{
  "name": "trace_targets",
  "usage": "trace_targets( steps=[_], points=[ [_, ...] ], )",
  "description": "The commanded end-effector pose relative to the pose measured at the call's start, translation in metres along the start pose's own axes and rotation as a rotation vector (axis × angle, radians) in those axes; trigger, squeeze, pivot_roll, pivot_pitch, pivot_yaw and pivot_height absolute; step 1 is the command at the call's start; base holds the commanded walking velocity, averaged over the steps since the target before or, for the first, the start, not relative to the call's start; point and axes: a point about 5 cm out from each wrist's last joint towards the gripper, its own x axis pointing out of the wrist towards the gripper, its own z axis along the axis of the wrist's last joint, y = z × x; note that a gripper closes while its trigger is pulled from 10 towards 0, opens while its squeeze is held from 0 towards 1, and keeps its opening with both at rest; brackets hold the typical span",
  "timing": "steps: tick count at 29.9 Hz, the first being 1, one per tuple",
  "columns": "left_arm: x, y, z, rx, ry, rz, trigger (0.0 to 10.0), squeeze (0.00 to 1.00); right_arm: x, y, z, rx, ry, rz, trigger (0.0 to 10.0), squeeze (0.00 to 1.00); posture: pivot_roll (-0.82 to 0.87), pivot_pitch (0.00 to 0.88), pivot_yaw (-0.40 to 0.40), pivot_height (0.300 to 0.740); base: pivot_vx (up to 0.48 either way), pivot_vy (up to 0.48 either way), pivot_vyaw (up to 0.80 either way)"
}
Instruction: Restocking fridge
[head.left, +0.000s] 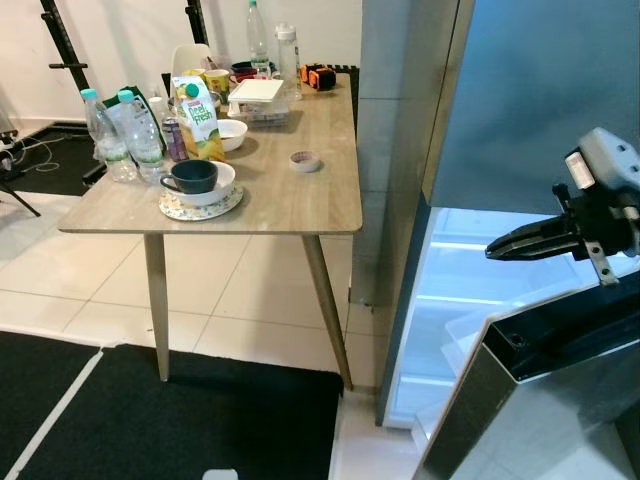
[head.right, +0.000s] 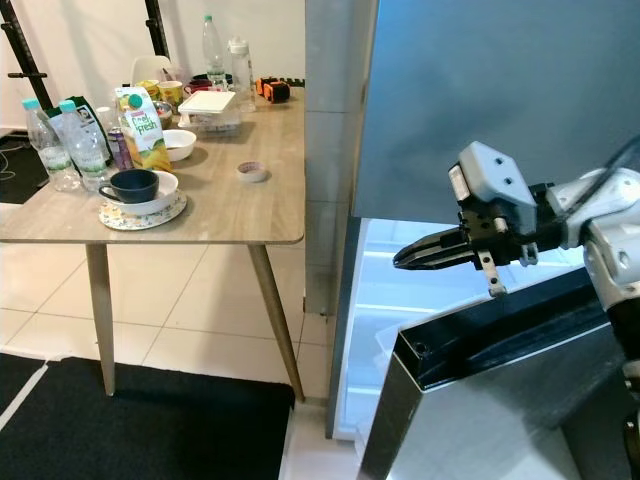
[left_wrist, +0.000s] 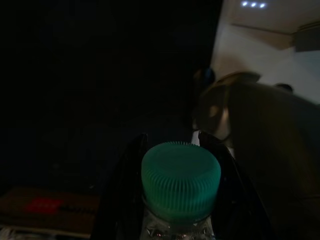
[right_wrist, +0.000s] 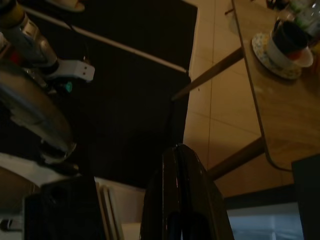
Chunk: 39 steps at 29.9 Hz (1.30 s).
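The fridge (head.left: 400, 150) stands open to the right of the table, with lit white shelves (head.left: 460, 300) inside. Its dark door (head.left: 560, 400) swings out at the lower right. My right gripper (head.right: 398, 261) hangs in front of the lit opening, just above the door's top edge, its fingers (right_wrist: 180, 200) pressed together with nothing between them. In the dark left wrist view, my left gripper (left_wrist: 172, 140) is shut on a clear bottle with a green cap (left_wrist: 180, 180). Two green-capped water bottles (head.left: 128, 135) and a juice carton (head.left: 198, 118) stand on the table.
The wooden table (head.left: 300, 200) also carries a dark cup in a bowl on a plate (head.left: 200, 190), a white bowl (head.left: 231, 133), a lidded box (head.left: 257, 100), more bottles and a tape roll (head.left: 305, 160). A black mat (head.left: 180, 420) covers the tiled floor in front.
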Motion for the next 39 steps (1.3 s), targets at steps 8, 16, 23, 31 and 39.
trace_targets(
  steps=[8, 16, 23, 31, 39],
  points=[
    [-0.001, 0.005, -0.002, 0.028, 0.022, 0.017, 10.0, 0.0, 0.001, 0.007, -0.006, 0.038, -0.021, 0.007, 10.0, 0.0, -0.12, 0.0, 0.003, 0.74, -0.12, 0.0, 0.0],
    [0.0, 0.004, -0.002, 0.049, 0.027, 0.017, 10.0, 0.0, 0.005, 0.014, -0.011, 0.064, -0.01, 0.032, 10.0, 0.0, -0.11, 0.0, 0.006, 0.74, -0.26, 0.0, 0.0],
    [-0.001, 0.004, -0.002, 0.052, 0.029, 0.018, 10.0, 0.0, 0.013, 0.023, -0.017, 0.092, 0.004, 0.072, 10.0, 0.0, -0.11, 0.0, 0.006, 0.74, -0.275, 0.0, 0.0],
    [-0.001, 0.005, -0.002, 0.058, 0.028, 0.02, 10.0, 0.0, 0.028, 0.034, -0.021, 0.119, 0.005, 0.137, 10.0, 0.0, -0.11, 0.0, 0.0, 0.74, -0.272, 0.0, 0.0],
    [-0.001, 0.006, -0.002, 0.063, 0.026, 0.019, 10.0, 0.0, 0.05, 0.057, -0.076, 0.311, 0.173, 0.131, 10.0, 0.0, -0.12, 0.0, -0.002, 0.74, -0.276, 0.0, 0.0]
  ],
)
